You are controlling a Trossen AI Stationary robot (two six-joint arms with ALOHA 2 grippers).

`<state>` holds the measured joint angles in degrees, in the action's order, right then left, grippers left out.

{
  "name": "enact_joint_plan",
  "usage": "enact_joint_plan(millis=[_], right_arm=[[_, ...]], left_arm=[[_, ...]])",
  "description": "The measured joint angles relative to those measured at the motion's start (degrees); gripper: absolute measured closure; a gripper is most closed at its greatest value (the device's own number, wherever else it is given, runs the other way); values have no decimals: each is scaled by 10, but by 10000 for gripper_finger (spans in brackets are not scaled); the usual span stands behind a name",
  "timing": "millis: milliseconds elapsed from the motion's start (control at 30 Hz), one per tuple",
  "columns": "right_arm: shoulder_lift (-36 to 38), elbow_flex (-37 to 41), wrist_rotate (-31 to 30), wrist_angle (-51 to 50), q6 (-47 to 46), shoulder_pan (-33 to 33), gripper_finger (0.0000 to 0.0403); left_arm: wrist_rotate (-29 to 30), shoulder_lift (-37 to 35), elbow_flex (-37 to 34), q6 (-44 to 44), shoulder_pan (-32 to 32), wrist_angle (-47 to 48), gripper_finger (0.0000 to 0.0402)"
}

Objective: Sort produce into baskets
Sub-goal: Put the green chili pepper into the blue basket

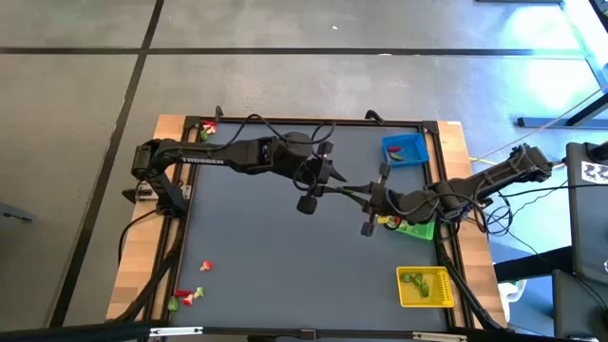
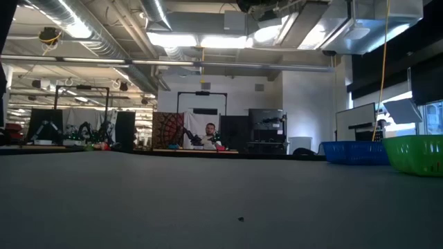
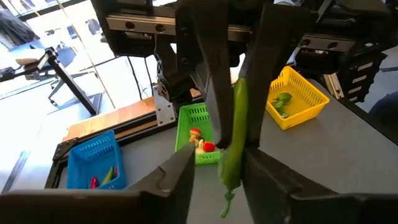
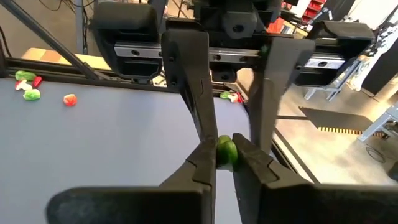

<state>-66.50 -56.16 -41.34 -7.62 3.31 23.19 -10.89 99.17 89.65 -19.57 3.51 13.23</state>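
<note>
Mid-table handover: right gripper (image 4: 225, 163) clenched on a long green vegetable (image 3: 235, 134), its end showing between the fingertips. Left gripper (image 3: 217, 163) faces it, fingers parted beside the piece, not pinching. Green basket (image 1: 415, 228) just beside the right gripper; blue basket (image 1: 405, 150), yellow basket (image 1: 426, 287) along that side. Readable writing: "TROSSEN" on the left arm.
</note>
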Motion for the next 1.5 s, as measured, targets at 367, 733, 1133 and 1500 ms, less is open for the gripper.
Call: enact_joint_plan(millis=[367, 733, 1133, 1500], right_arm=[[0, 0, -60, -105, -63, -32, 368], [0, 1, -33, -370, -249, -206, 367], [-5, 112, 78, -351, -278, -436, 367], [-6, 192, 135, -291, -277, -550, 344]], left_arm=[[41, -28, -2, 24, 14, 126, 233], [32, -56, -113, 84, 56, 102, 233], [32, -60, -233, 147, 62, -2, 233], [32, -61, -238, 149, 62, -7, 233]])
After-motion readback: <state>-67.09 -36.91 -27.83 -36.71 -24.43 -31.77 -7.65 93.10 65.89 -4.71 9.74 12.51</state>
